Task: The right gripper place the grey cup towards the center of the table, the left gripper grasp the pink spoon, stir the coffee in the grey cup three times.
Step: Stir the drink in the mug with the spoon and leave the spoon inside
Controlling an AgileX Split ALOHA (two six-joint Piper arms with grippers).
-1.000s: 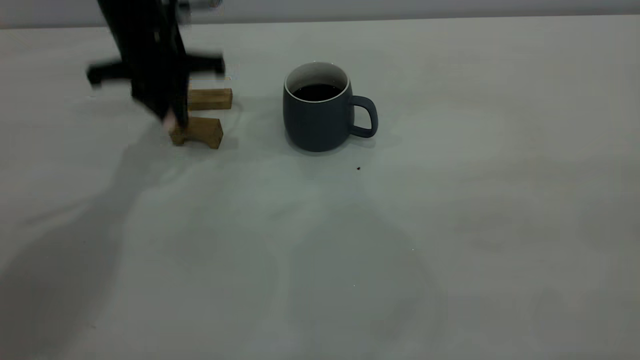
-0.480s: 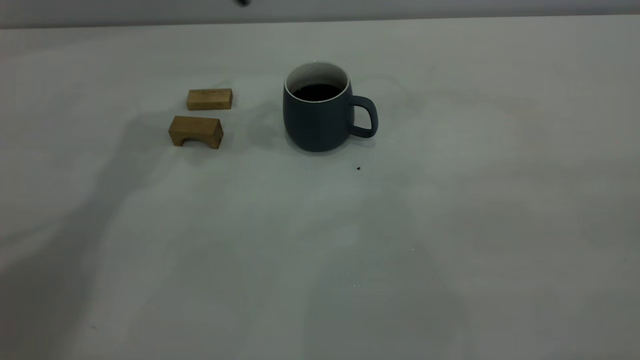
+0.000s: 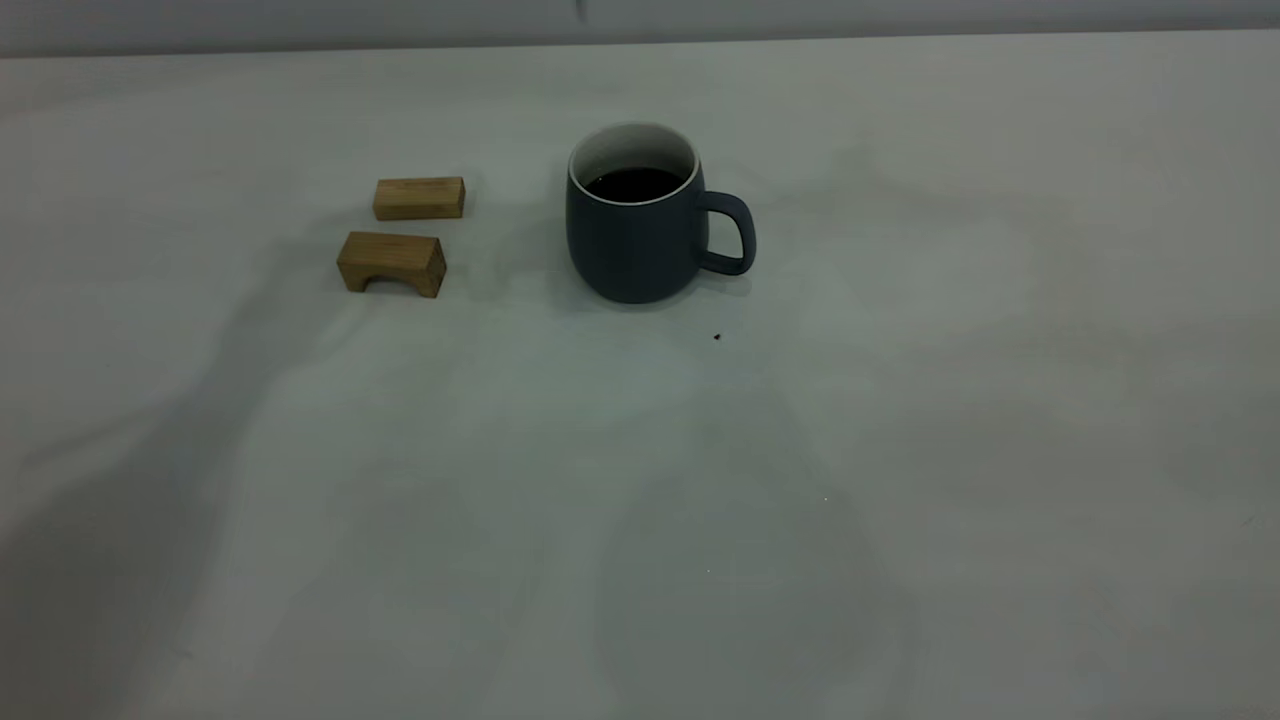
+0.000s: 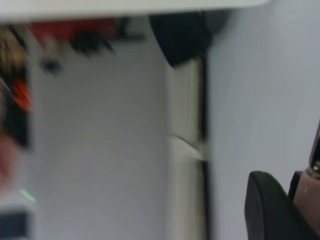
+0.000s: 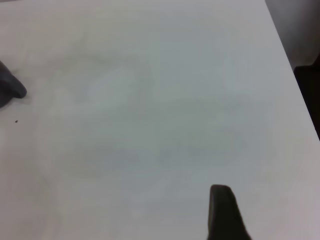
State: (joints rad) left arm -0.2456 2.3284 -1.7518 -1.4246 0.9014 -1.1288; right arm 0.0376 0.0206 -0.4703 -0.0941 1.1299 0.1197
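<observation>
The grey cup stands upright near the middle of the table, handle to the right, with dark coffee inside. Neither arm shows in the exterior view; only a thin dark tip pokes in at the top edge above the cup, too small to identify. In the left wrist view my left gripper is shut on the pink spoon, whose pale pink handle lies against a black finger. My right gripper hovers over bare table, with a bit of the cup off to one side.
Two brown wooden blocks lie left of the cup, a flat one and an arched one. A dark speck sits in front of the cup's handle. The table's edge shows in the right wrist view.
The left arm, which was down at the wooden blocks, has lifted out of the exterior view. The small dark tip at the top edge has shifted right, toward above the cup. Cup and blocks stayed put.
</observation>
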